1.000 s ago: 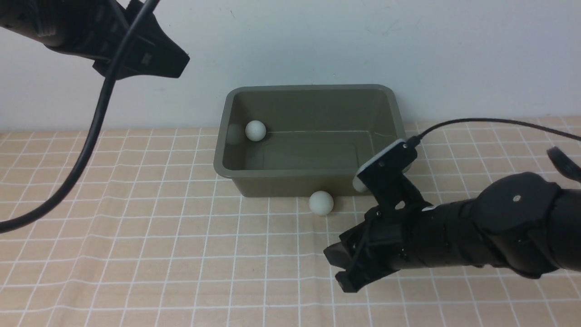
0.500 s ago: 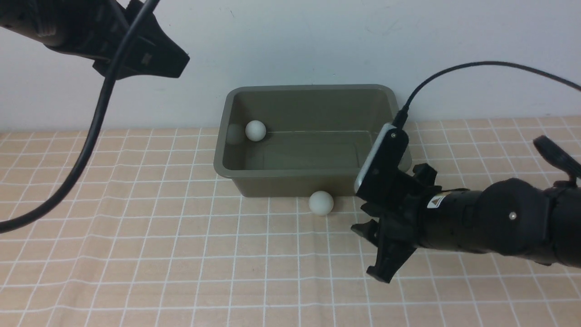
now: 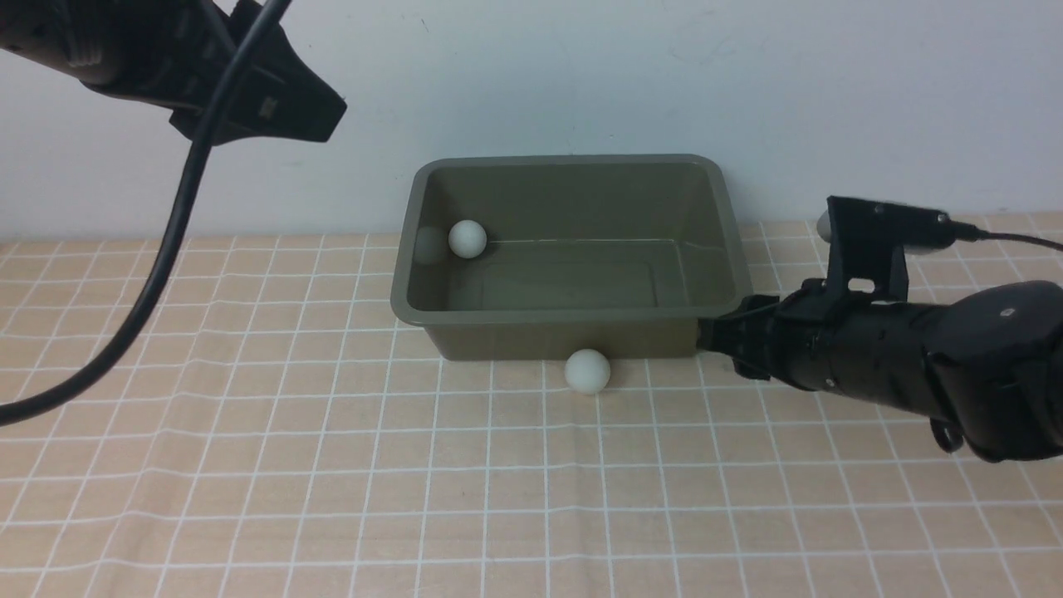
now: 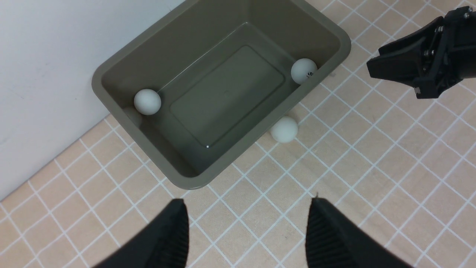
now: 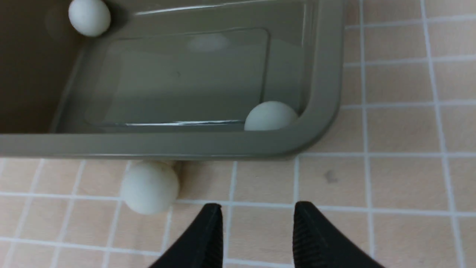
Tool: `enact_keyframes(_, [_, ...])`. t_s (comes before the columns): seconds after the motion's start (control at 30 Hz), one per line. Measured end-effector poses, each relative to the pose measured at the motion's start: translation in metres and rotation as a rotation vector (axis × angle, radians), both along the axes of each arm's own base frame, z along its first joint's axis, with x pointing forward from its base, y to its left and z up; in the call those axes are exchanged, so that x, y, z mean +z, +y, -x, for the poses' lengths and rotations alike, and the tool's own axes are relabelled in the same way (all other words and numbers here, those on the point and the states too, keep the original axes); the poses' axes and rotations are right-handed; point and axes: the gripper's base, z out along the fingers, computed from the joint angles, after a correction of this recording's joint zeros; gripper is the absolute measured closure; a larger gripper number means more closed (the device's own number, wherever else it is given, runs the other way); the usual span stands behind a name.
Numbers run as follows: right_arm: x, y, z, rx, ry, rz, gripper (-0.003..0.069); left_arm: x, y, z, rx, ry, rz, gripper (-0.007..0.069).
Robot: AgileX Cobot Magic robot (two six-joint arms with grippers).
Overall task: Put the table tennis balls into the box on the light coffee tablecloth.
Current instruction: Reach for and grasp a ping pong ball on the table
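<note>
The olive-green box (image 3: 432, 178) stands on the light coffee tablecloth (image 3: 249, 465) against the wall. One white ball (image 3: 467, 238) lies in its far left corner. A second ball (image 5: 269, 116), with a dark mark, lies inside at the near right corner, hidden in the front view. The third ball (image 3: 587, 370) rests on the cloth, touching the box's front wall. My right gripper (image 3: 712, 336) is open and empty, low by the box's front right corner, to the right of that ball (image 5: 150, 187). My left gripper (image 4: 247, 203) is open and empty, high above the cloth to the box's left.
A white wall runs right behind the box (image 4: 111, 74). The left arm's black cable (image 3: 166, 249) hangs over the left part of the cloth. The right arm (image 3: 930, 357) lies low over the cloth to the right of the box.
The right arm has swung from in front of the box to its right side. Its gripper turned from pointing down at the cloth to pointing at the box's front right corner. The left arm and balls are still.
</note>
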Motion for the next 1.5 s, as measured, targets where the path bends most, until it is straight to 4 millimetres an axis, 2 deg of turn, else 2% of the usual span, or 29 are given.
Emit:
enact_keyframes(0.13, [0.002, 0.004, 0.0, 0.06, -0.006, 0.016, 0.041, 0.0, 0.0, 0.0, -0.001, 0.001, 0.003, 0.0274])
enact_keyframes(0.27, [0.003, 0.011, 0.0, 0.19, -0.02, 0.064, 0.041, 0.0, 0.0, 0.0, -0.002, 0.001, 0.005, 0.0274])
enact_keyframes(0.43, [0.006, 0.025, 0.001, 0.298, -0.045, 0.089, 0.041, 0.0, 0.0, 0.0, -0.002, 0.001, 0.005, 0.0274])
enact_keyframes(0.7, [0.024, 0.052, -0.02, 0.378, -0.13, 0.093, 0.041, 0.0, 0.0, 0.0, -0.002, 0.002, 0.005, 0.0274])
enact_keyframes(0.9, [0.036, 0.05, -0.024, 0.415, -0.181, 0.13, 0.041, 0.0, 0.0, 0.0, -0.002, 0.002, 0.005, 0.0274])
enact_keyframes(0.93, [0.045, 0.045, -0.023, 0.398, -0.189, 0.103, 0.041, 0.0, 0.0, 0.0, -0.002, 0.002, 0.006, 0.0274])
enact_keyframes(1.1, [0.092, 0.023, -0.008, 0.372, -0.245, -0.028, 0.041, 0.0, 0.0, 0.0, -0.002, 0.002, 0.006, 0.0274])
enact_keyframes(1.23, [0.119, 0.016, 0.013, 0.429, -0.237, -0.139, 0.041, 0.0, 0.0, 0.0, -0.002, 0.002, 0.006, 0.0274])
enact_keyframes(1.5, [0.137, 0.022, 0.062, 0.72, -0.085, -0.23, 0.041, 0.0, 0.0, 0.0, -0.002, 0.002, 0.006, 0.0274])
